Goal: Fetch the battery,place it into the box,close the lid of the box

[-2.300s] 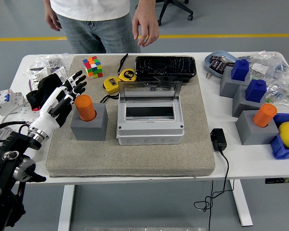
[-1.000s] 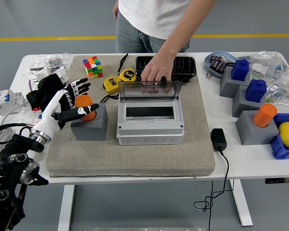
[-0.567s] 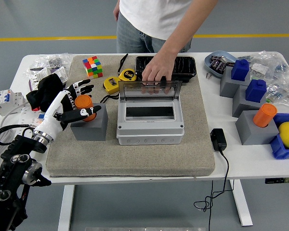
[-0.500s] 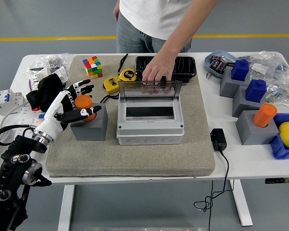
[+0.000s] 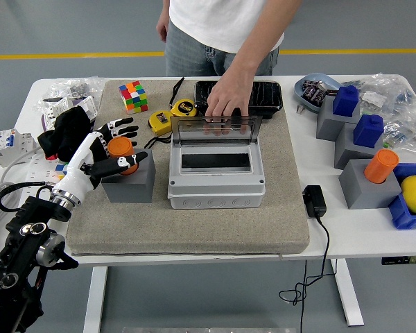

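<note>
The robot's left hand [image 5: 102, 149] reaches in from the left with its fingers half curled round the orange battery [image 5: 120, 150], thumb at the near side and the other fingers behind it, not gripping it yet; the battery stands upright in a grey block [image 5: 130, 182] on the beige mat [image 5: 194, 222]; just right of the block sits the grey box [image 5: 216, 177], its clear lid [image 5: 215, 130] raised upright; a person's hand [image 5: 225, 104] rests on the lid's far edge, in front of a black tray [image 5: 253, 94].
</note>
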Available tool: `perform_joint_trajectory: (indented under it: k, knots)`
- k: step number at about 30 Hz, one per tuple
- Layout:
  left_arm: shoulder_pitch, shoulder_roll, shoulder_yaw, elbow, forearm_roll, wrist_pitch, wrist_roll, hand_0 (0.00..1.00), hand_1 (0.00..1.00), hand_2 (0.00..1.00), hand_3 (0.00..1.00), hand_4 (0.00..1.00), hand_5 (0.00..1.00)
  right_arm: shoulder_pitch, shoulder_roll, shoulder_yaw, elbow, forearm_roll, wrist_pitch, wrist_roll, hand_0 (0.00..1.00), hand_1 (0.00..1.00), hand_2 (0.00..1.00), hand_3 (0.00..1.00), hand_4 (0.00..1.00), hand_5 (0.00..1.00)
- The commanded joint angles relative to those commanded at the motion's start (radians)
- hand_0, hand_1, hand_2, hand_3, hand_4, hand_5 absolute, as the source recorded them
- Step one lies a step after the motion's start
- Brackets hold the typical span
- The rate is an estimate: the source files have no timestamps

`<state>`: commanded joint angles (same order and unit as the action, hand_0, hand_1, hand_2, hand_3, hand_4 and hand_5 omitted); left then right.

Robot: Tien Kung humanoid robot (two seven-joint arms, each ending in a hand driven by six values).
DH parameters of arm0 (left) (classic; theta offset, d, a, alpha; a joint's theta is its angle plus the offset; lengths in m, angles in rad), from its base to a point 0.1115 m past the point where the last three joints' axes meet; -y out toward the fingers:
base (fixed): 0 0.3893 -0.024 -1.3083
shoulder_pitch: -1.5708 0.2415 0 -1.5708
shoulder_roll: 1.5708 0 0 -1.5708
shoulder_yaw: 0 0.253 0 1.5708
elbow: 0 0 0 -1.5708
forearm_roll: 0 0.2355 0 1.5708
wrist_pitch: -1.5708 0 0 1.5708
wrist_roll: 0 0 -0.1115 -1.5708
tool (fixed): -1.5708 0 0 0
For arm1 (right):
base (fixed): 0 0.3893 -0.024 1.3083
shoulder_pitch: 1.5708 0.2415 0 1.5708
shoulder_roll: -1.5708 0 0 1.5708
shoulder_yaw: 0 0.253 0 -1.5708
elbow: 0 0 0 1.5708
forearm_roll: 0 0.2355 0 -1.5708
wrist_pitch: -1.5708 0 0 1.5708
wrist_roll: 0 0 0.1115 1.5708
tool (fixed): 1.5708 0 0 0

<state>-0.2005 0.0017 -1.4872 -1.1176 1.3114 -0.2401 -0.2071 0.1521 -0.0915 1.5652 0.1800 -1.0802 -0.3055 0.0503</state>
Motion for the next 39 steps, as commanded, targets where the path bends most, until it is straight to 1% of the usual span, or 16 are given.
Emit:
perform_joint_trajectory:
  k: [1,6,7,12,13,18,19,24,25,30,31,36,37,39]
  knots:
    - [0.000,0.000,0.003,0.001,0.000,0.001,0.000,0.661,0.723,0.657,0.678,0.998,0.002,0.000,0.000,0.001,0.000,0.000,0.000,0.000,0.857,0.805,0.757,0.790,0.998,0.998]
    - [0.002,0.002,0.024,0.012,-0.005,0.009,-0.002,0.661,0.723,0.657,0.678,0.998,0.002,0.000,-0.002,0.002,0.000,-0.001,-0.001,0.000,0.857,0.805,0.757,0.790,0.998,0.998]
    - [0.002,0.003,0.027,0.014,-0.006,0.011,-0.002,0.625,0.648,0.538,0.553,0.998,0.002,0.000,-0.002,0.002,0.000,-0.001,-0.001,0.000,0.856,0.805,0.757,0.790,0.998,0.998]
    - [0.001,0.003,0.036,0.018,-0.012,0.021,-0.003,0.625,0.648,0.538,0.553,0.998,0.002,0.000,-0.004,0.004,0.000,-0.003,-0.001,-0.002,0.856,0.805,0.757,0.790,0.998,0.998]
    - [0.001,0.003,0.037,0.019,-0.013,0.023,-0.003,0.549,0.567,0.472,0.477,0.998,0.002,-0.001,-0.004,0.003,0.000,-0.003,-0.002,-0.002,0.856,0.805,0.757,0.790,0.998,0.998]
    - [0.004,0.004,0.043,0.020,-0.016,0.029,-0.004,0.549,0.567,0.472,0.477,0.998,0.002,-0.003,-0.006,0.005,0.000,-0.004,-0.003,-0.003,0.856,0.805,0.757,0.790,0.998,0.998]
    - [0.004,0.004,0.044,0.020,-0.017,0.031,-0.004,0.436,0.494,0.413,0.423,0.998,0.002,-0.003,-0.007,0.005,0.000,-0.005,-0.003,-0.003,0.856,0.805,0.757,0.789,0.998,0.998]
    - [0.006,0.005,0.050,0.021,-0.016,0.039,-0.003,0.436,0.494,0.413,0.423,0.998,0.002,-0.004,-0.006,0.007,0.000,-0.005,-0.004,-0.003,0.856,0.805,0.757,0.789,0.998,0.998]
    - [0.006,0.005,0.053,0.022,-0.015,0.043,-0.002,0.258,0.423,0.339,0.331,0.998,0.002,-0.004,-0.006,0.009,0.000,-0.006,-0.004,-0.002,0.856,0.805,0.757,0.789,0.998,0.998]
    - [0.003,0.006,0.063,0.022,-0.010,0.061,-0.003,0.258,0.423,0.339,0.331,0.998,0.002,-0.001,-0.007,0.011,0.000,-0.007,-0.005,-0.002,0.856,0.805,0.757,0.789,0.998,0.998]
    - [0.002,0.007,0.064,0.022,-0.010,0.064,-0.003,0.157,0.304,0.262,0.242,0.998,0.002,0.000,-0.007,0.012,0.000,-0.007,-0.005,-0.002,0.856,0.805,0.757,0.789,0.998,0.998]
    - [-0.001,0.007,0.069,0.023,-0.012,0.081,-0.006,0.157,0.304,0.262,0.242,0.998,0.002,0.000,-0.008,0.019,0.000,-0.012,-0.005,-0.004,0.856,0.805,0.757,0.789,0.998,0.998]
    - [-0.001,0.007,0.070,0.024,-0.012,0.085,-0.007,0.129,0.139,0.153,0.146,0.998,0.002,0.000,-0.008,0.020,0.000,-0.012,-0.005,-0.004,0.856,0.805,0.757,0.789,0.998,0.998]
    - [-0.001,0.008,0.072,0.024,-0.013,0.093,-0.008,0.129,0.139,0.153,0.146,0.998,0.002,0.000,-0.008,0.021,0.000,-0.013,-0.005,-0.004,0.856,0.805,0.757,0.789,0.998,0.998]
